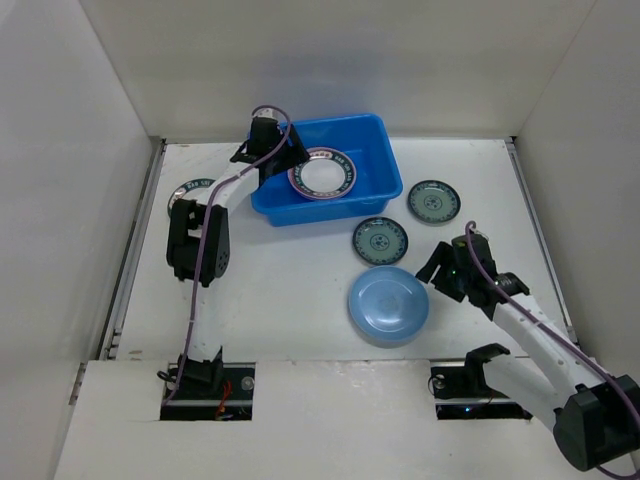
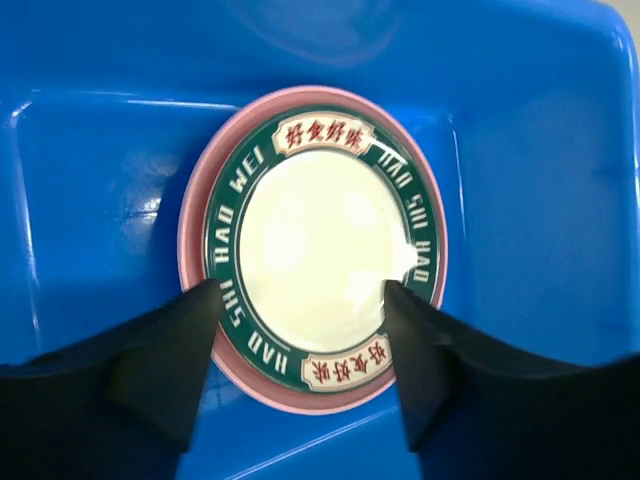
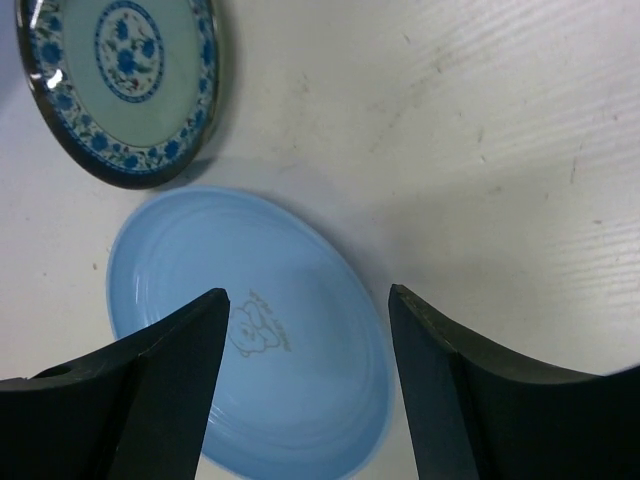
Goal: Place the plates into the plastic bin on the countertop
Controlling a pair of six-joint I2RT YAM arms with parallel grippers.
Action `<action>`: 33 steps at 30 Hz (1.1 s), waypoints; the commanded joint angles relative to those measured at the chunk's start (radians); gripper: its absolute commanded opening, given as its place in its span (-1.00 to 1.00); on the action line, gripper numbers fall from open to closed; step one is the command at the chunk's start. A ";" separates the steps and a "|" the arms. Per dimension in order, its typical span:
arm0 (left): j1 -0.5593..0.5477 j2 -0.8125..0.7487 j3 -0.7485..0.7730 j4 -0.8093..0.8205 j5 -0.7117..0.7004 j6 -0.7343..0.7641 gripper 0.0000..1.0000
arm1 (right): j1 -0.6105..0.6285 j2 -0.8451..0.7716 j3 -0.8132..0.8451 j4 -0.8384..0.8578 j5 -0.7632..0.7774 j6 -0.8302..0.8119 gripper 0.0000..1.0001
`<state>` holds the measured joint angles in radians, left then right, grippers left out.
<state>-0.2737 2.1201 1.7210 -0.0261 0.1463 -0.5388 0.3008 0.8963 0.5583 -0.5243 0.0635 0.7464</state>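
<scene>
Top external: left gripper hangs over the left wall of the plastic bin. A green-rimmed white plate lies in the bin just ahead of the jaws. Right gripper is beside the light blue plate on the countertop. One teal patterned plate lies just past its jaws, and a second teal plate lies beyond that.

Left wrist: jaws released, holding nothing. The white plate lies centred below the gap, stacked on a pink plate on the bin floor.

Right wrist: jaws released and empty. The light blue plate lies beneath the gap. A teal patterned plate lies ahead of the left finger, its rim seemingly just apart from the blue one.
</scene>
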 commanded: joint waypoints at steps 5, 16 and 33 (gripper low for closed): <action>-0.041 -0.241 -0.057 0.029 -0.022 0.072 0.77 | 0.016 -0.005 -0.078 0.030 -0.036 0.091 0.29; -0.025 -0.537 -0.133 -0.253 -0.246 0.137 1.00 | 0.077 0.118 -0.106 0.112 -0.044 0.133 -0.21; 0.196 -1.064 -0.699 -0.437 -0.444 0.056 1.00 | 0.382 0.217 0.450 -0.078 -0.036 0.027 -1.00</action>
<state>-0.1024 1.1278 1.0767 -0.4240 -0.2672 -0.4545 0.6559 1.0931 0.8387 -0.5751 0.0277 0.8257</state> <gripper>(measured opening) 0.997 0.030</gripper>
